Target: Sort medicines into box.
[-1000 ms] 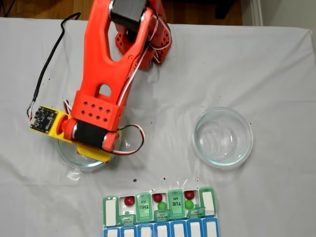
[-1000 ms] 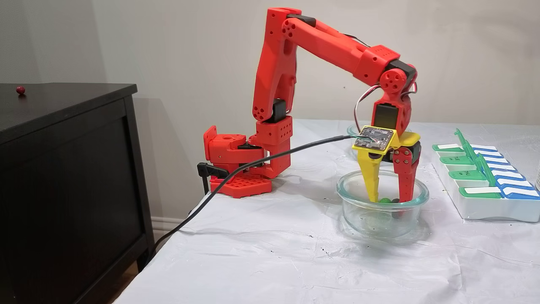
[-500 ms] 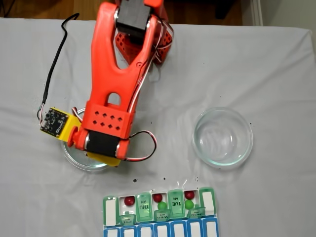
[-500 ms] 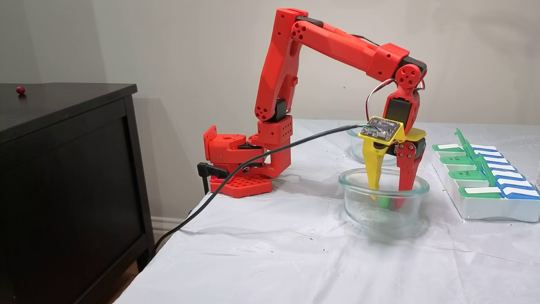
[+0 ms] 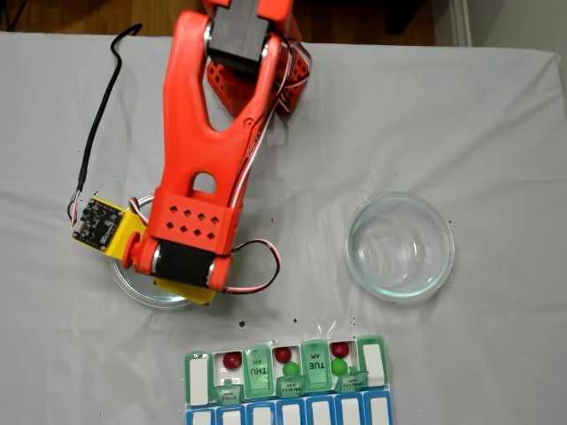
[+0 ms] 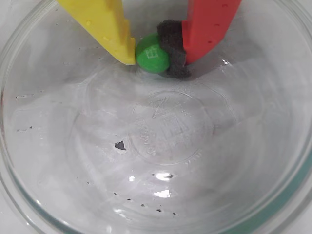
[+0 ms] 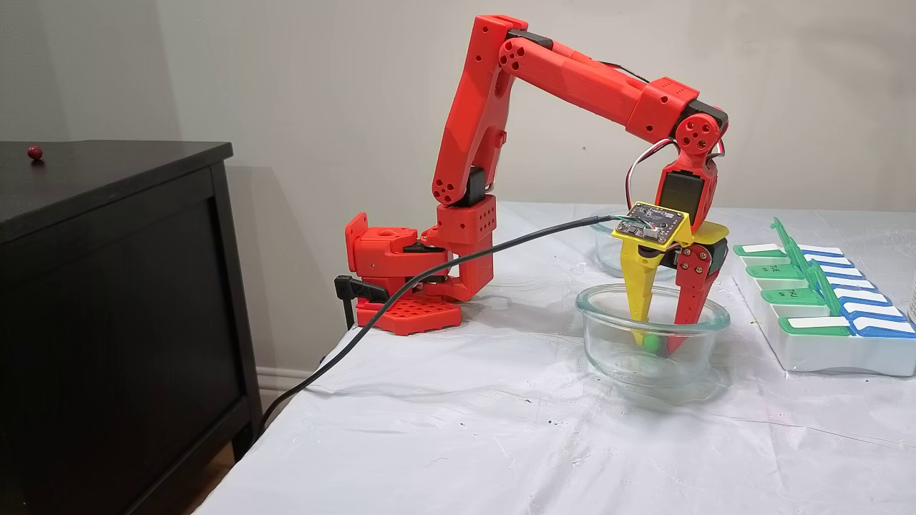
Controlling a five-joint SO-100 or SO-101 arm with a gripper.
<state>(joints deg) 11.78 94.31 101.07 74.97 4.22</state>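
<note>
In the wrist view my gripper (image 6: pixel 153 54) is shut on a green medicine (image 6: pixel 151 53), pinched between the yellow finger (image 6: pixel 109 29) and the dark pad of the red finger (image 6: pixel 207 27). This happens low inside a clear glass dish (image 6: pixel 39 161). From the side, my gripper (image 7: pixel 657 342) reaches down into that dish (image 7: pixel 608 350), and the green ball (image 7: pixel 650 342) shows through the glass. The box (image 5: pixel 372 367) lies near the table's front edge with three of its green lids up. It holds red medicines (image 5: pixel 232 360) and green ones (image 5: pixel 291 368). The box (image 7: pixel 823 354) is at the right in the side view.
A second glass dish (image 5: pixel 399 245) stands right of the arm, and its rim (image 7: pixel 605 250) shows behind the gripper. The arm's base (image 7: pixel 401 272) and a black cable (image 7: pixel 429 275) sit at the table's left. A black cabinet (image 7: pixel 107 286) beside the table carries one red ball (image 7: pixel 34 151).
The wrist has shifted a little toward the box and the fingers have drawn together around the green ball. The dish has slid slightly with them.
</note>
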